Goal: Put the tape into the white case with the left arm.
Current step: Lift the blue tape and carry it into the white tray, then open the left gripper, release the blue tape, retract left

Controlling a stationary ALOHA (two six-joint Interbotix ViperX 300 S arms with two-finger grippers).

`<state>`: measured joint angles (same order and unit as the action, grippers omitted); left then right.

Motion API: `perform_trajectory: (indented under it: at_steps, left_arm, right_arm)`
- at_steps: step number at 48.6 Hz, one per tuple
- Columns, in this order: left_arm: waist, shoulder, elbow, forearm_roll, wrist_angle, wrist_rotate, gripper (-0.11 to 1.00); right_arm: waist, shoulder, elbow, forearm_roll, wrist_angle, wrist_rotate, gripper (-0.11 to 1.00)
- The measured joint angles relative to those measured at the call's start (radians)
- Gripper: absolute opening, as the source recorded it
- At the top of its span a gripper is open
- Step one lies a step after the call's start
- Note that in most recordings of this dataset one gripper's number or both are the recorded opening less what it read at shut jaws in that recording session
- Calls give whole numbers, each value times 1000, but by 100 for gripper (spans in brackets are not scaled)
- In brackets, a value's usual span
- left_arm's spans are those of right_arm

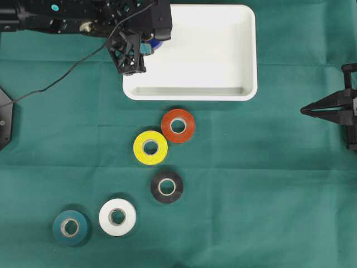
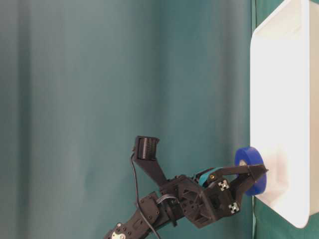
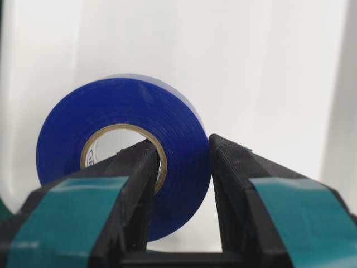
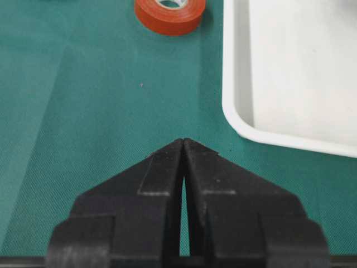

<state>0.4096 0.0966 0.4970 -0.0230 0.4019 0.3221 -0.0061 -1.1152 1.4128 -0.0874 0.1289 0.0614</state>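
A blue tape roll (image 3: 184,120) stands on edge in my left gripper (image 3: 183,144), which is shut on it. One finger sits in the roll's core and the other presses the outer side. The roll (image 1: 157,44) hangs just over the left rim of the white case (image 1: 189,95), and my left gripper (image 1: 149,48) and arm hide most of it from above. At table level the blue roll (image 2: 247,162) overlaps the case's (image 2: 279,99) left rim, with my left gripper (image 2: 259,173) around it. My right gripper (image 1: 304,110) rests shut at the right edge, holding nothing.
Several other tape rolls lie on the green cloth in front of the case: red (image 1: 188,125), yellow (image 1: 160,151), black (image 1: 176,190), white (image 1: 128,219), teal (image 1: 81,229). The right wrist view shows the red roll (image 4: 167,17) and the case's corner (image 4: 234,111) beyond my shut right gripper (image 4: 183,140).
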Motion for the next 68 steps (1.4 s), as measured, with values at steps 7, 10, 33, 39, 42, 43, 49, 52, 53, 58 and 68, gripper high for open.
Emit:
perform_trajectory:
  at_steps: [7, 10, 33, 39, 42, 43, 49, 52, 53, 58, 68]
  left_arm:
    - [26, 18, -6, 0, -18, 0, 26]
    - [32, 25, -8, 2, -31, 0, 26]
    - [28, 32, -6, 0, -49, 0, 54]
    - [25, 32, -5, 2, -49, 0, 88]
    - [25, 32, -3, 0, -49, 0, 98]
    - [25, 32, -2, 2, -49, 0, 99]
    - [25, 31, 3, 0, -49, -2, 99]
    - [23, 28, 6, 2, -49, -3, 99]
    - [23, 26, 6, 2, -49, -3, 99]
    - [18, 3, 17, 2, -49, -8, 99]
    - [-18, -118, 84, 0, -43, -12, 99]
  right_arm:
    - [0, 0, 0, 0, 2, 0, -9]
    - [0, 0, 2, 0, 0, 0, -9]
    - [0, 0, 2, 0, 2, 0, -9]
    - [0, 0, 0, 0, 0, 0, -9]
    - [0, 0, 2, 0, 0, 0, -9]
    - [0, 0, 0, 0, 0, -2, -9]
    - [0, 0, 0, 0, 0, 0, -9]
    - [0, 0, 2, 0, -2, 0, -9]
    - [0, 0, 0, 0, -2, 0, -9]
    - [0, 0, 5, 0, -5, 0, -9]
    - [0, 0, 5, 0, -6, 0, -9]
